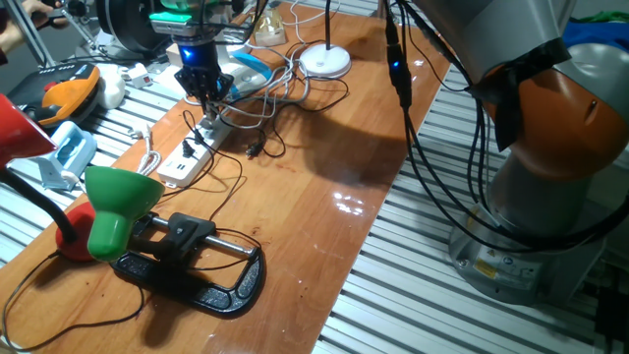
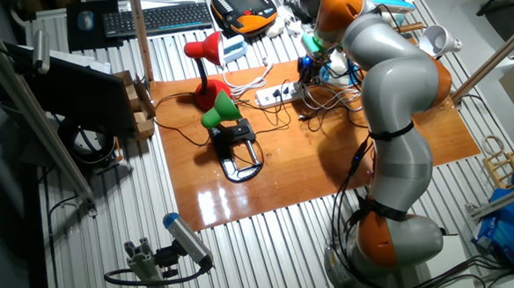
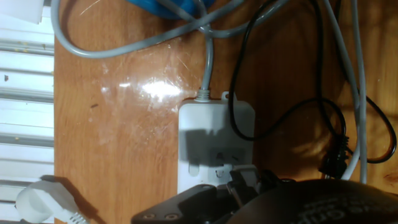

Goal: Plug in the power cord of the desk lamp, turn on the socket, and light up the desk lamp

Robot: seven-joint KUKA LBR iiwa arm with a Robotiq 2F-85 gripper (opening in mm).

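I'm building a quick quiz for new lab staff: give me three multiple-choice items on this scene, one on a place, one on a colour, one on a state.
1. Where is the pincer?
A. over the socket's far end
B. above the green lamp
C. off the table

2. What colour is the clamp lamp's shade?
A. blue
B. green
C. yellow

3. How is the black two-pin plug?
A. plugged into the socket
C. held by the pincer
B. lying loose on the table

Key: A, the pincer hangs over the socket; B, the shade is green; B, the plug lies on the wood beside the socket.
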